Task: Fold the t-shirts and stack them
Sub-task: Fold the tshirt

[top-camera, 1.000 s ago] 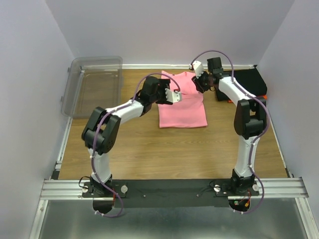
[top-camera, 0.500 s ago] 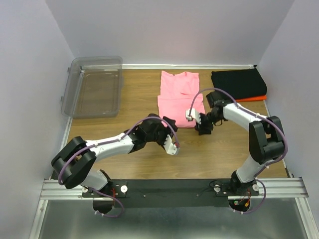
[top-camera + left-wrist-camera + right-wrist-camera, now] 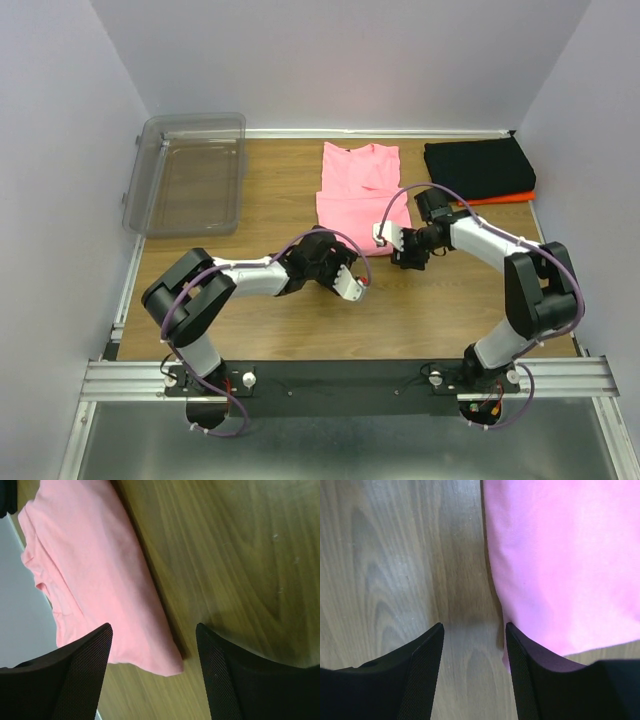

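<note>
The salmon-pink t-shirt (image 3: 360, 180) lies flat at mid-table, collar away from the arms. My left gripper (image 3: 352, 285) hovers just in front of its near folded edge. In the left wrist view this gripper (image 3: 154, 630) is open, and a corner of the pink t-shirt (image 3: 90, 580) lies below the gap, ungripped. My right gripper (image 3: 385, 238) is at the shirt's near right edge. It is open (image 3: 474, 626) over bare wood, with the pink cloth (image 3: 560, 555) beside its right finger (image 3: 530, 680). A folded black t-shirt (image 3: 478, 168) rests on a folded orange one (image 3: 512, 197) at the far right.
A clear plastic bin (image 3: 188, 172) stands at the far left of the wooden table (image 3: 260, 330). Grey walls close in the left, back and right sides. The metal rail (image 3: 340, 375) with both arm bases runs along the near edge.
Both arms came down from over the far part of the pink shirt to its near folded edge. The left jaws narrowed a little and the right jaws widened.
</note>
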`<action>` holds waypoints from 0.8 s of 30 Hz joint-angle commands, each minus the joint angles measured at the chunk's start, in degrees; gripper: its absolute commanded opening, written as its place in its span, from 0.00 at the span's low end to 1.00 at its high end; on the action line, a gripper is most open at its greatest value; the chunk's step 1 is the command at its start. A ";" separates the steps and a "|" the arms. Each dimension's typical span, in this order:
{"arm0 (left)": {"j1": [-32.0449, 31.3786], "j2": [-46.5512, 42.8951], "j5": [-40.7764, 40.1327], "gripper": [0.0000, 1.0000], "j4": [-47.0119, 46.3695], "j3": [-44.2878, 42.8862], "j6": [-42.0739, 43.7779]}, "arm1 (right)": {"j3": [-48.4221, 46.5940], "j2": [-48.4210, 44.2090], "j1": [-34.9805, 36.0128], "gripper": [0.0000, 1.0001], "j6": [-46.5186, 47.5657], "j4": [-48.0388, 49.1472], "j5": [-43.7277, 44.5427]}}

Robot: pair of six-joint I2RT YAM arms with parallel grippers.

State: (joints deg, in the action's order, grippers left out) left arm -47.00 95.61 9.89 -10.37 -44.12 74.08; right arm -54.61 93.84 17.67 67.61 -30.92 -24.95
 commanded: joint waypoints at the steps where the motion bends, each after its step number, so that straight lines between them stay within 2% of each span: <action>1: 1.39 0.27 -2.07 0.70 -3.34 -0.44 -0.61 | 1.26 -5.41 -0.09 0.60 3.31 -2.03 -2.20; 3: 2.26 0.98 -1.45 0.65 -3.43 -1.05 -0.87 | 0.47 -6.13 -0.09 0.60 4.10 -4.32 -3.17; 4: 2.35 1.33 -1.10 0.58 -3.25 -1.41 -0.96 | -0.14 -6.56 -0.09 0.60 4.19 -5.89 -3.52; 6: 2.44 2.64 -0.84 0.55 -2.46 -2.46 -1.48 | -1.29 -6.74 -0.09 0.61 4.19 -6.44 -3.62; 12: 2.53 3.79 0.22 0.56 -2.20 -2.46 -1.22 | -4.71 0.71 -0.09 0.61 3.75 -6.44 -0.54; 16: 2.79 4.05 0.48 0.63 -2.11 -2.02 -1.05 | -6.82 6.43 -0.01 0.61 2.00 -5.38 2.27; 24: 3.50 4.67 1.18 0.65 0.70 -3.25 -0.34 | -7.00 8.72 -0.09 0.54 0.15 -2.75 3.59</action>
State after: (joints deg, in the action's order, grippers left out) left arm -44.18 99.02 9.67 -12.25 -45.76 73.28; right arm -61.49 100.71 17.56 68.84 -34.85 -23.73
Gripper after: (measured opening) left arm 0.649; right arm 0.567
